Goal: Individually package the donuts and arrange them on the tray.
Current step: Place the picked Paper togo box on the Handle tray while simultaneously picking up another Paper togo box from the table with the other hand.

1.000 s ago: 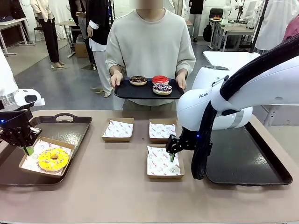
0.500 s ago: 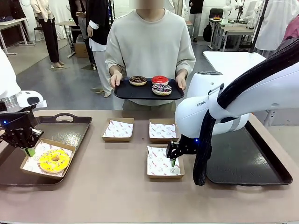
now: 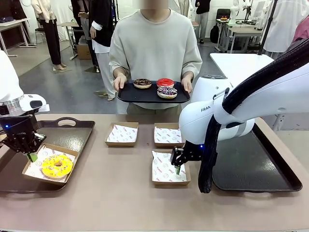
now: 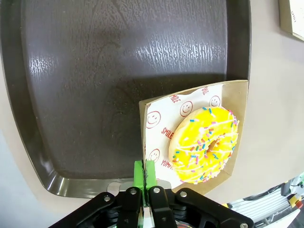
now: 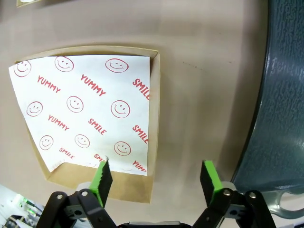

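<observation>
**Item 1.** Yellow-iced donut [image 3: 57, 165], packaged in the filled box [image 4: 141, 123]. The box lies at the near corner of the left tray [image 3: 72, 137], askew and seemingly riding on the tray's rim. The left gripper [image 4: 144, 173] has its green pads drawn together at the box's edge. It appears to be nipping the card wall, though the angle leaves that unsure.

**Item 2.** Near empty box [image 3: 169, 182], on the table. The right gripper [image 5: 156, 166] sits low over its corner with jaws wide apart, one pad inside the wall and one outside, holding nothing.

**Item 3.** Unpackaged stock: brown-glazed donut [image 3: 143, 83], red-glazed donut [image 3: 165, 82] and sprinkled dark donut [image 3: 167, 92]. All three lie on a black tray [image 3: 126, 94] held by the person across the table.

**Markings.** The liner [image 5: 85, 109] is printed in red with "YUMMY", "SMILE" and smiley faces. The right arm [image 3: 212, 116] is lettered "FRAN", the rest hidden.

**Hazards, as I judge them.**
- If let go on the rim, the filled box may tip or slide and shift the donut out.
- The right jaws, on closing, may catch the loose liner and drag it.
- They may instead skid the light box across the table.
</observation>
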Motion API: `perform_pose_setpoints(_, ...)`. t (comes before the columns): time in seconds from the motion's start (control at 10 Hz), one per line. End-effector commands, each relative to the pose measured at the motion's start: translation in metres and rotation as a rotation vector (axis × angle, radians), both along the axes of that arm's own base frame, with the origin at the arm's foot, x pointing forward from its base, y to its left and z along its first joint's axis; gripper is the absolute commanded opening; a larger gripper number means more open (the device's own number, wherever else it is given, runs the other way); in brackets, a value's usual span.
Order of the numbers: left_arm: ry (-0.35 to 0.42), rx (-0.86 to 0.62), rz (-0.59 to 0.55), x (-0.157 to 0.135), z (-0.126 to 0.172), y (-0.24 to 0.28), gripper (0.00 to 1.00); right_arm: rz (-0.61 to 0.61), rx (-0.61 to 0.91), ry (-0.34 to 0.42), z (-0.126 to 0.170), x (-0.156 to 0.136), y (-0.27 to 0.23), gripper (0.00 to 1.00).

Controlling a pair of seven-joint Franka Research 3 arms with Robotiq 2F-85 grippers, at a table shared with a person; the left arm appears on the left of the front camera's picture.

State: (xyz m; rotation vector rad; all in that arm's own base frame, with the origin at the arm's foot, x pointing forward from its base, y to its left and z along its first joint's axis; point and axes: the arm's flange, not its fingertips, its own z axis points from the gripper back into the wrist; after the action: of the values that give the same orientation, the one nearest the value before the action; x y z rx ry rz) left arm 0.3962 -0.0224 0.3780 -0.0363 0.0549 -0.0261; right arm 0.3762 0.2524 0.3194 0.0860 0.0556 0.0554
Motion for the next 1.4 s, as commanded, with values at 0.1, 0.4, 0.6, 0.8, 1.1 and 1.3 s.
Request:
perform_pose_setpoints(0.1, -0.001, 0.009, 0.01, 0.005, -0.001, -0.003, 0.58, 0.0, -0.013, -0.008, -0.001, 0.003, 0.006, 0.0)
perform_pose_setpoints(0.4, 0.013, 0.005, 0.01, 0.008, -0.003, -0.004, 1.0, -0.004, -0.004, 0.0, -0.001, 0.003, 0.006, 0.14)
perform_pose_setpoints(0.6, 0.018, 0.0, 0.011, 0.007, -0.003, -0.004, 1.0, -0.007, 0.004, 0.008, -0.001, 0.003, 0.005, 0.0)
perform_pose_setpoints(0.8, 0.023, -0.005, 0.012, 0.006, -0.002, -0.004, 0.69, -0.005, 0.007, 0.014, -0.001, 0.003, 0.005, 0.0)
perform_pose_setpoints(1.1, 0.029, -0.02, 0.009, 0.006, -0.002, -0.002, 0.99, -0.007, 0.004, 0.022, 0.002, 0.001, 0.005, 0.0)
perform_pose_setpoints(1.3, 0.054, -0.122, -0.047, 0.002, 0.005, 0.003, 1.0, 0.015, 0.074, 0.023, 0.029, -0.009, 0.001, 0.0)
